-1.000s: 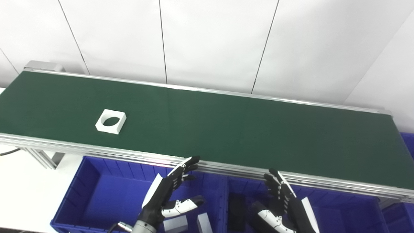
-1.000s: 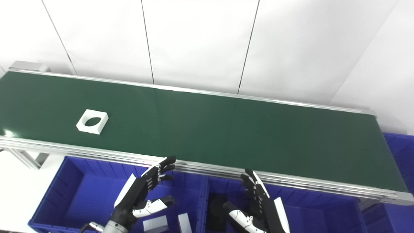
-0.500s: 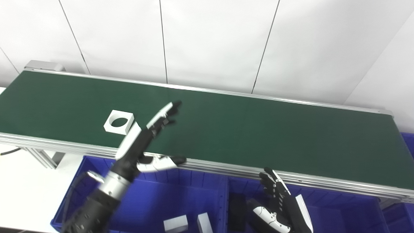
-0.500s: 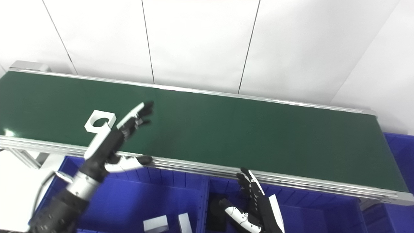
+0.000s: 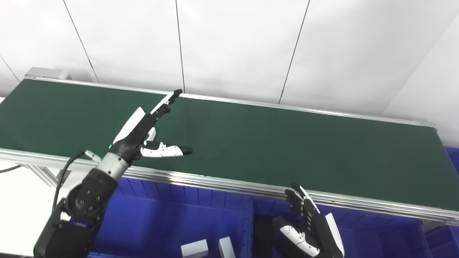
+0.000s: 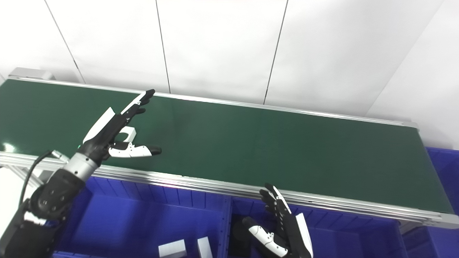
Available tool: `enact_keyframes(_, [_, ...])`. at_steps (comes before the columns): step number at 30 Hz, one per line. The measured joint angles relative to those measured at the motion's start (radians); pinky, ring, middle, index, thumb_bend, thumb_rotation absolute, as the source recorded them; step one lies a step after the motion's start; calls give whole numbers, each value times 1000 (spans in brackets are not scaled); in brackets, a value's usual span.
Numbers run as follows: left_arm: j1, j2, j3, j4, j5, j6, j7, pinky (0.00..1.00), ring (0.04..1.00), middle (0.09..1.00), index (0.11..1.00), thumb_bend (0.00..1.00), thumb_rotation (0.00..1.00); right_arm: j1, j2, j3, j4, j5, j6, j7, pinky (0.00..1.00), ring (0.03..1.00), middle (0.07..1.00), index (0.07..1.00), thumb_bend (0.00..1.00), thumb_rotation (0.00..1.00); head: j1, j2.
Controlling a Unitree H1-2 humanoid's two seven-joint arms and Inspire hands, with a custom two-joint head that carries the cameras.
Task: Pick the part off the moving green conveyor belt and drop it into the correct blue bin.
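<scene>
The left hand [image 5: 138, 134] is stretched out over the green conveyor belt [image 5: 272, 143], fingers [image 5: 163, 104] spread and pointing toward 1 o'clock, thumb [image 5: 166, 151] held apart toward 3 o'clock; it grips nothing. The white square part [image 6: 129, 134] lies on the belt directly under that hand, and only a corner of it peeks out between the fingers and the thumb, with part of its round hole still showing. Whether the hand touches the part cannot be told.

The right hand [image 5: 310, 229] hangs low at about 5 o'clock in the frame, just below the belt's near aluminium rail [image 5: 233, 184], fingers apart and upright, palm empty. It sits above the middle blue bin [image 5: 362, 222], where a dark object [image 5: 263, 233] lies at the bin's left side, too shadowed to identify.

At 9 o'clock from the right hand is the left blue bin [image 5: 161, 218], with two white blocks [image 5: 195, 248] at its lower edge, just beside each other. A further blue bin [image 6: 443, 168] shows at the belt's right end, around 3 o'clock. White wall panels [image 5: 233, 46] stand behind the belt
</scene>
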Motion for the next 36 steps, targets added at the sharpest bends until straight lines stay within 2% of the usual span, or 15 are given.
enact_keyframes(7, [-101,18,-11,161,11,13,-6,889,968,985,955,840,313,-7,5,10,27,-8,-29,-7,830,855,863,928,685,590,-5,11])
enact_keyframes(11, [-148,20,-24,237,26,25,-8,883,978,998,984,860,248,-9,4,12,44,-5,-63,-8,843,860,865,931,677,622,5,11])
enact_keyframes(14, [-188,20,-47,312,44,27,-9,878,982,1000,993,885,224,-12,2,11,46,19,-72,-5,832,854,861,931,687,698,9,12])
enact_keyframes(17, [-224,24,-81,368,87,32,-9,887,991,1000,997,897,218,-13,-2,12,51,30,-89,-4,821,849,858,932,701,734,18,12])
enact_keyframes(21, [-262,32,-115,411,142,33,-7,872,978,1000,986,908,171,-13,-5,12,51,52,-105,5,821,847,856,932,711,729,29,15])
enact_keyframes(25, [-288,54,-148,443,202,33,-5,975,998,1000,977,924,157,-13,-6,12,51,57,-109,7,817,845,853,931,707,731,35,17])
enact_keyframes(27, [-301,62,-170,457,239,33,-2,994,1000,1000,974,924,155,-13,-9,12,51,57,-112,7,815,844,852,931,706,728,37,17])
enact_keyframes(31, [-319,73,-229,478,323,33,5,1000,1000,1000,973,938,163,-13,-10,12,51,60,-115,8,819,846,853,932,705,726,41,18])
enact_keyframes(36, [-335,76,-262,480,389,38,5,1000,1000,1000,969,949,145,-13,-11,11,51,62,-117,11,814,842,849,932,702,718,46,20])
